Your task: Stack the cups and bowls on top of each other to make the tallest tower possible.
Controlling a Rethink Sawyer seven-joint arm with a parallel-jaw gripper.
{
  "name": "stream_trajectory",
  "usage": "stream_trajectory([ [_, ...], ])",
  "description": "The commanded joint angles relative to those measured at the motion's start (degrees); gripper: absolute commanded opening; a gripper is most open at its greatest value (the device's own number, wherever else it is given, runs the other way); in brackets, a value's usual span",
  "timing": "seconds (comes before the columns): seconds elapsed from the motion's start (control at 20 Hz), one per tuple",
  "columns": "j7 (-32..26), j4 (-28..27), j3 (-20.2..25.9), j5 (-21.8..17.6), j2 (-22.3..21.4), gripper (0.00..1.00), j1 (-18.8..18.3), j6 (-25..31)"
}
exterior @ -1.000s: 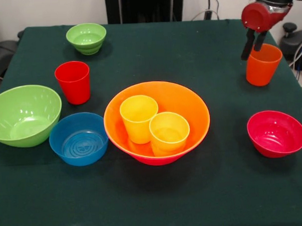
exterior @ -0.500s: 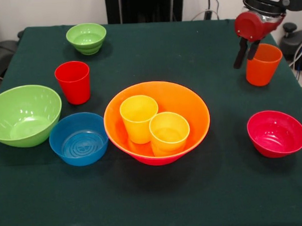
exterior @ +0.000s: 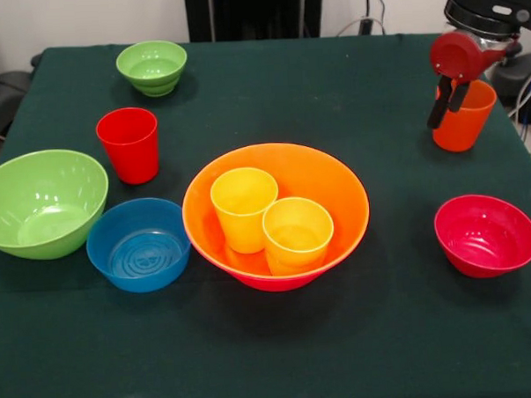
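The claw [exterior: 446, 105] swings back over the orange cup [exterior: 461, 118], its fingers close together and gripping nothing, seemingly just outside the near rim. The cup sits untouched at the bench [exterior: 387, 352] edge; the grasp is being lined up again.

The red and black arm entered from the upper right corner, its black cylindrical wrist section tilted and ending in a round red gripper housing. The gripper [exterior: 447, 105] hung below that housing, its two slim black fingers [exterior: 439, 109] pointing down and slightly leftward. The fingers lay close together, nearly parallel, with only a narrow gap between them.
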Motion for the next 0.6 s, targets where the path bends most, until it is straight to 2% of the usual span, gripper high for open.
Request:
stream_trajectory([
  [0.05,13.2,-2.27,3.7,1.22,0.66,1.0,0.97,6.38],
  [0.15,13.28,-3.09,3.26,1.12,0.68,1.0,0.89,7.31],
  [0.4,11.85,-0.58,3.17,1.2,-1.16,1.0,1.32,6.87],
  [0.6,10.78,-0.39,3.65,1.21,-0.9,1.0,0.75,6.33],
])
